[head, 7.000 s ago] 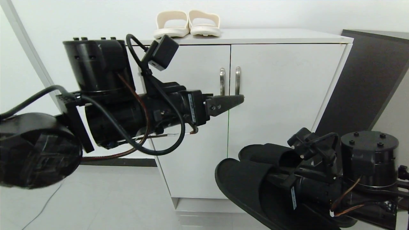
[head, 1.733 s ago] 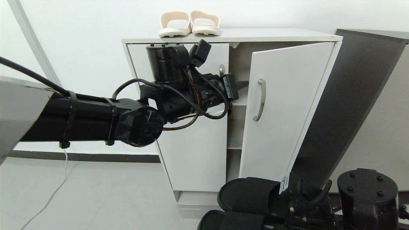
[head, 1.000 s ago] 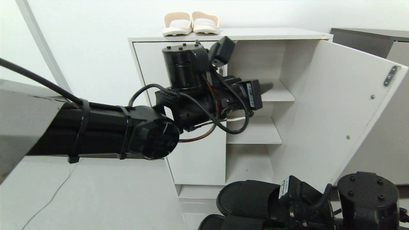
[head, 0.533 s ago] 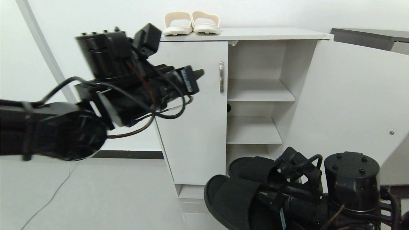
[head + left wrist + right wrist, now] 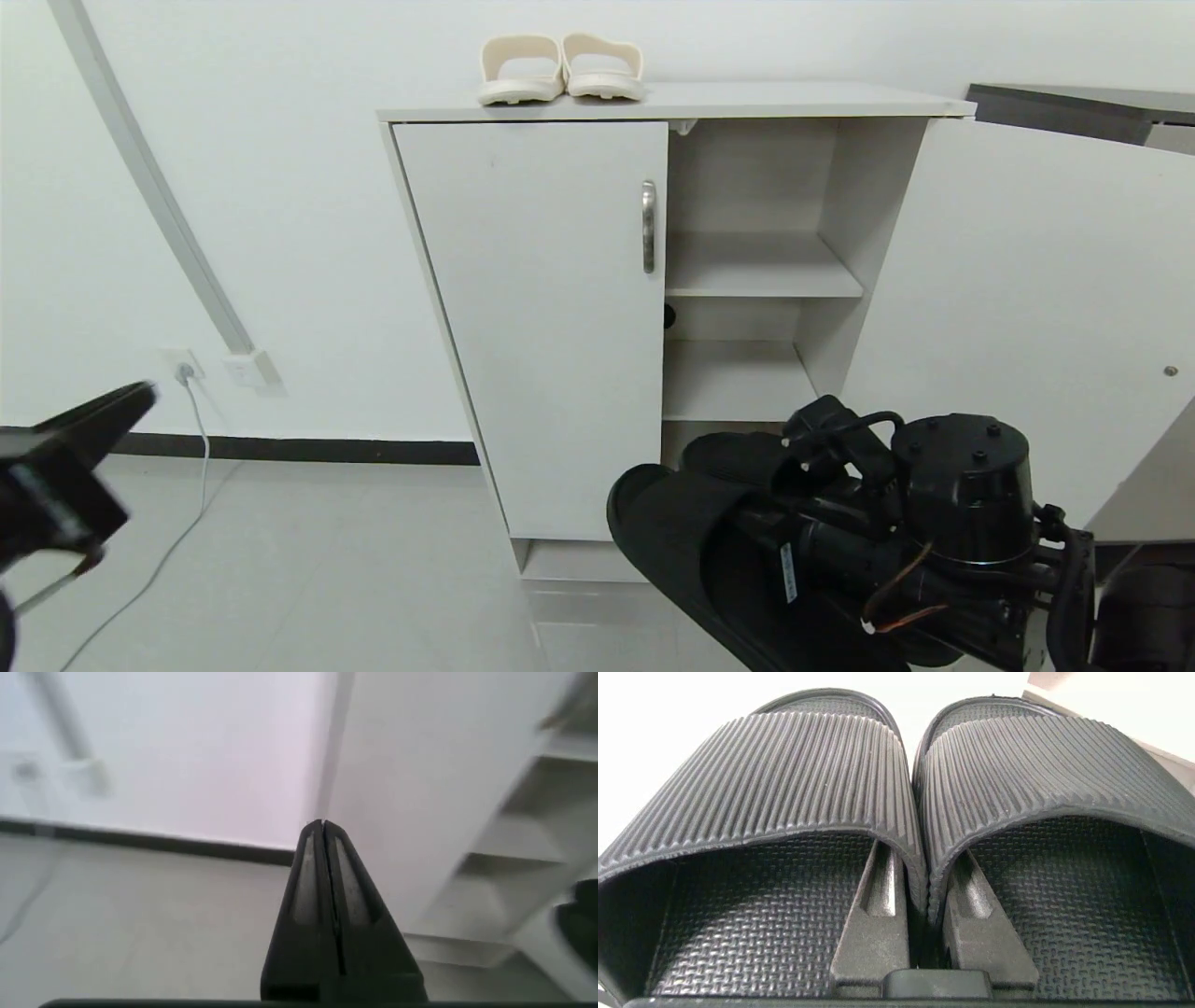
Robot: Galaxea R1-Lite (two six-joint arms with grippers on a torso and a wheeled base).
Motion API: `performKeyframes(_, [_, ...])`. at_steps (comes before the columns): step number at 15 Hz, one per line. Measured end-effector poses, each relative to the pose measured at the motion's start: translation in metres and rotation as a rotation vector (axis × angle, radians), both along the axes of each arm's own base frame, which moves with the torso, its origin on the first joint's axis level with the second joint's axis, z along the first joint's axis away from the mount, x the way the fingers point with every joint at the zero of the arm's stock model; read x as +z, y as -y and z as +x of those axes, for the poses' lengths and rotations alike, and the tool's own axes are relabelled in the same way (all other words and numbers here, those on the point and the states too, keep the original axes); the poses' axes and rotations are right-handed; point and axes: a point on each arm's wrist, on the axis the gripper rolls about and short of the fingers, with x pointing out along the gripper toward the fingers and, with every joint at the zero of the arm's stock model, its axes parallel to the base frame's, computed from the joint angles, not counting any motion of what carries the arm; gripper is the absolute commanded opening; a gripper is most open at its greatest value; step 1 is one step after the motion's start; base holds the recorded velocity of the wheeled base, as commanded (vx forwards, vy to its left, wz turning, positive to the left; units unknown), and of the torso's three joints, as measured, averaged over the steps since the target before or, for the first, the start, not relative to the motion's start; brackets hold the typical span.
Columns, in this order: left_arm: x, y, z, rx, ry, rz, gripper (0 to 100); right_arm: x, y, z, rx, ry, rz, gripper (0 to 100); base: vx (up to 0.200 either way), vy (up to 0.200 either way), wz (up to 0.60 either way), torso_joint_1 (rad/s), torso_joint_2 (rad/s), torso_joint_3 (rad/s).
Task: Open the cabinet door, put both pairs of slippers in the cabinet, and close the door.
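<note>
Now the cabinet [image 5: 794,98] stands against the wall with its right door [image 5: 1027,299] swung wide open, while the left door [image 5: 541,327] is closed and its handle [image 5: 648,227] stands upright at the inner edge. Behind the open door two shelves show, an upper shelf [image 5: 756,266] and a lower shelf [image 5: 738,378], both bare.

The beige slippers [image 5: 562,70] sit side by side on top of the cabinet, near its left end, above the closed door.

The black slippers [image 5: 709,532] are in the air, low and in front of the open half of the cabinet, outside it, with the toes pointing to the left. The right gripper [image 5: 924,896] holds them. In the right wrist view one finger lies inside each slipper, under the ribbed strap, and the two fingers pinch the inner side walls of the pair together, so the slippers touch each other along the middle.

The left gripper [image 5: 323,831] is low at the left, well apart from the cabinet, over the floor. Its fingers are pressed flat together and they carry nothing.

On the wall to the left of the cabinet there is a socket [image 5: 177,364], and a cable [image 5: 168,551] runs from it down onto the floor.
</note>
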Motion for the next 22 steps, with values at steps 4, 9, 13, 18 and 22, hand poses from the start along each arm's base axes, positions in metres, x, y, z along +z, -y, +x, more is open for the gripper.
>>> performKeyframes(4, [-0.066,-0.02,-0.079,0.182,-0.053,0.023,0,-0.006,-0.002,0.002,-0.001,-0.015,-0.015,0,0.0,0.0,0.0,0.0,0.0,0.0])
performKeyframes(9, [-0.131,-0.018,-0.116,0.134,-0.025,0.037,0,-0.008,-0.003,0.002,0.004,-0.017,-0.021,0,0.0,0.0,0.0,0.0,0.0,0.0])
performKeyframes(13, [-0.14,-0.014,-0.118,-0.077,0.033,0.025,0,-0.009,-0.003,0.001,0.007,-0.02,-0.026,0,0.0,0.0,0.0,0.0,0.0,0.0])
performKeyframes(18, [-0.147,-0.014,-0.118,-0.069,-0.012,0.13,0,-0.009,-0.006,0.002,0.011,0.002,-0.005,0,0.0,0.0,0.0,0.0,0.0,0.0])
performKeyframes(22, [-0.145,-0.014,-0.118,-0.049,0.005,0.037,0,-0.012,-0.009,0.005,-0.009,0.02,0.003,0,0.0,0.0,0.0,0.0,0.0,0.0])
